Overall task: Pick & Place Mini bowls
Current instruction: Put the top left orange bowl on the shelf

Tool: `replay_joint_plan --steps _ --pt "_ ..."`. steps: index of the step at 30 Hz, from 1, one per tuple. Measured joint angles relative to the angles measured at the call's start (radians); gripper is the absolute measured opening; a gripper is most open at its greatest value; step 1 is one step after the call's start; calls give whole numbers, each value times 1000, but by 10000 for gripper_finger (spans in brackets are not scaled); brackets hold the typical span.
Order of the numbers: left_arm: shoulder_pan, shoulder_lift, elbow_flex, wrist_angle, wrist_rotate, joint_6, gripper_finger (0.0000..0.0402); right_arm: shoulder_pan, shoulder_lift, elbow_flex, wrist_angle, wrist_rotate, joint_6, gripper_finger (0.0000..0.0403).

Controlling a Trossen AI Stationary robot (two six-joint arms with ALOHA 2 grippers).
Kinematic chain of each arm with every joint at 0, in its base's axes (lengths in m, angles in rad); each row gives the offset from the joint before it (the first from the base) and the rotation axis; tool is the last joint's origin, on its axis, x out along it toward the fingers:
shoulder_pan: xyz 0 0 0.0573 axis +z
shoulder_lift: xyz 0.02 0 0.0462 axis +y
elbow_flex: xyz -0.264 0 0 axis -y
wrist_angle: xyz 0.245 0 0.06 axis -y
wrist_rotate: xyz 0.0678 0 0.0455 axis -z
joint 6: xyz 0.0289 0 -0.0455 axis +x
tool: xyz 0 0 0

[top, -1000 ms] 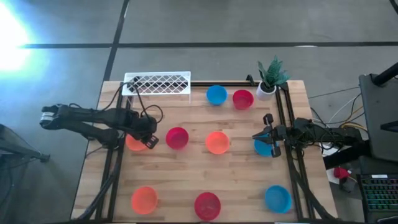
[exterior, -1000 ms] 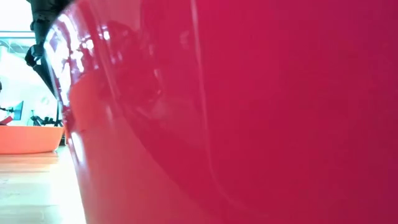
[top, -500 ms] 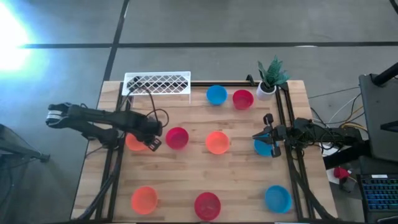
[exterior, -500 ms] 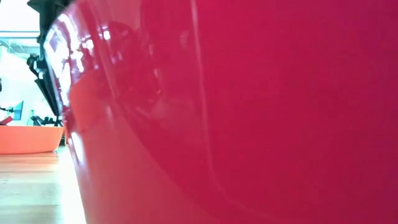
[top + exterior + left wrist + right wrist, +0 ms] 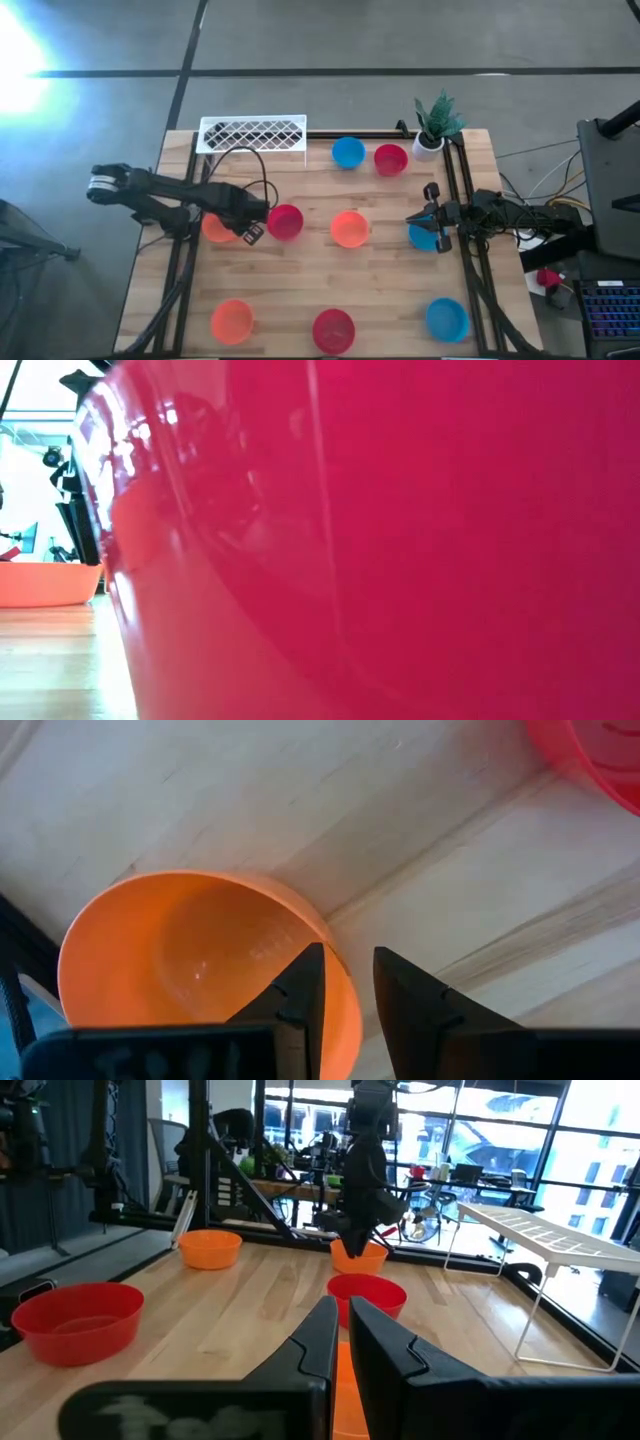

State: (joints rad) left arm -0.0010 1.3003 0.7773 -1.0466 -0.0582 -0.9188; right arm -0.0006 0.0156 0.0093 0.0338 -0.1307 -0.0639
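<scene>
On a pale wooden surface (image 5: 300, 270) seen from above, nine mini bowls sit spread out in loose rows. Near the far edge, beside a white wire-mesh rack (image 5: 252, 134), are a blue bowl (image 5: 348, 152) and a red bowl (image 5: 390, 158), with a small potted plant (image 5: 434, 124) in the far right corner. Across the middle are an orange bowl (image 5: 215, 228) by the left edge, a red bowl (image 5: 286, 221), an orange bowl (image 5: 349, 228) at the centre, and a blue bowl (image 5: 422, 236) by the right edge. Along the near edge sit an orange bowl (image 5: 232, 320), a red bowl (image 5: 333, 329) and a blue bowl (image 5: 446, 319).

The left arm reaches in from the left edge, and the left pincer (image 5: 250, 227) hangs between the left-edge orange bowl and the middle red bowl. Its wrist camera shows the fingers (image 5: 305, 990) set close together with a narrow gap, straddling that orange bowl's rim (image 5: 340, 975), one finger inside and one outside; whether they press the rim cannot be told.

The right arm rests at the right edge, with the right pincer (image 5: 428, 217) over the blue bowl there and its fingers (image 5: 322, 1342) nearly pressed together, holding nothing.

The table-height camera is almost filled by the glossy side of a red bowl (image 5: 400, 540).
</scene>
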Motion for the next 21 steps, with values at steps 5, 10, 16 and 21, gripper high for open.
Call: replay_joint_plan --steps 5,10,16,21 --pt "0 0 0 0 -4 -2 83 0 0 0 0 0 0 28" --pt "0 3 -22 38 -7 -35 83 0 0 0 0 0 0 28" --pt "0 3 -84 121 -5 -53 83 0 0 0 0 0 3 28" --pt "0 3 -89 122 -4 -50 81 0 0 0 0 0 4 28"
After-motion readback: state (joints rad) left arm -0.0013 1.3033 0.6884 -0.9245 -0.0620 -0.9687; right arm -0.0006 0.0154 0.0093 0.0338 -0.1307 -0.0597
